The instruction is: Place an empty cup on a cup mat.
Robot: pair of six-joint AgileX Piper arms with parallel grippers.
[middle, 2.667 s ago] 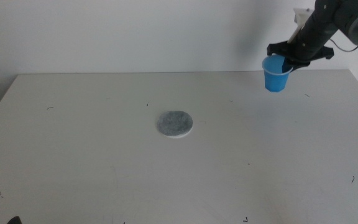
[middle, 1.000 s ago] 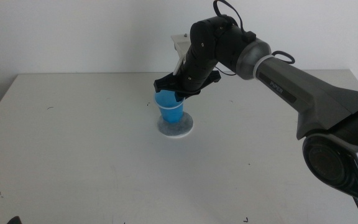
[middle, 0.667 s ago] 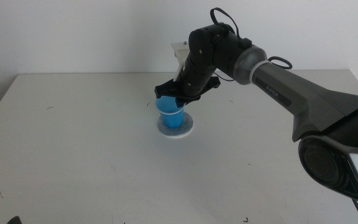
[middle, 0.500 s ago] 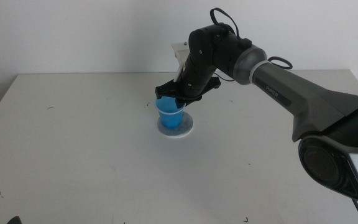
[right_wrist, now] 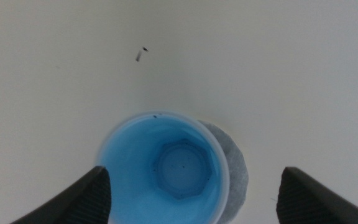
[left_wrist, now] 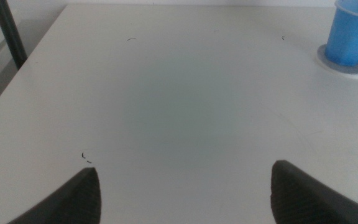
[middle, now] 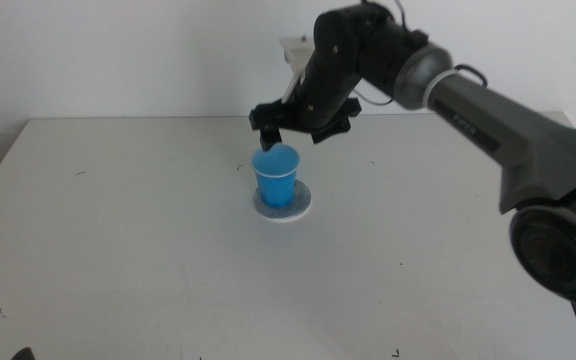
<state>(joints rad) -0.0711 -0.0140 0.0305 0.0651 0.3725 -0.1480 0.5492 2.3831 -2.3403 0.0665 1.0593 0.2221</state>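
Note:
The blue cup (middle: 276, 178) stands upright on the grey cup mat (middle: 301, 203) near the middle of the table. Seen from above, the cup (right_wrist: 163, 168) is empty and covers most of the cup mat (right_wrist: 235, 168). My right gripper (middle: 301, 125) hovers just above the cup's rim, open, with nothing between its jaws. In the left wrist view the cup (left_wrist: 352, 31) and mat (left_wrist: 347, 62) lie far off, and my left gripper (left_wrist: 182, 190) stands open low over bare table, out of the middle view.
The white table (middle: 118, 250) carries a few small dark specks, such as one (right_wrist: 141, 55) just beyond the cup. A dark post (left_wrist: 8, 34) stands off the table's edge in the left wrist view.
The right gripper carried the cup from the far right to the mat, set it down, opened, and has now lifted clear of the rim. The cup stays on the mat.

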